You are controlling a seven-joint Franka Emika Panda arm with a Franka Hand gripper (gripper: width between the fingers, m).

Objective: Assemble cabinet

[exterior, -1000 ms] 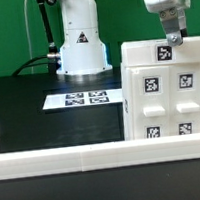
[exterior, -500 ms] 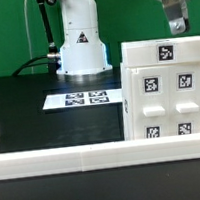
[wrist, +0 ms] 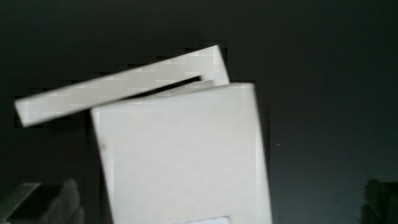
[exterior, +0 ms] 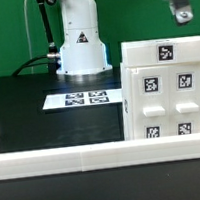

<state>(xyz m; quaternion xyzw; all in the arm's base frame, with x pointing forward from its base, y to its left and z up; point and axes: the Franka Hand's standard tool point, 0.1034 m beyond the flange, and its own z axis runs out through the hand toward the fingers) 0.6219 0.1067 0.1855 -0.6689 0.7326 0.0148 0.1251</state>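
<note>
Grey metal of the end effector (exterior: 183, 14) shows only at the top corner of the exterior view's right, cropped by the frame edge. It has climbed clear of the cabinet (exterior: 165, 90) over the last second: earlier its fingers reached down to the tagged top face, and now it hangs above with open air between. Nothing is carried. The fingers are spread wide: only a stub is visible here, but the wrist view shows dark finger tips far apart at the picture's edges.

The cabinet stands upright on the black bench (exterior: 28, 106) at the exterior view's right, behind the white front rail (exterior: 64, 156), unmoved. The retreat suggests a release, so the placement step is probably complete.

The marker board (exterior: 84, 98) lies flat near the robot base (exterior: 82, 45). In the wrist view the cabinet (wrist: 178, 150) appears blurred; its tags are unreadable there.
</note>
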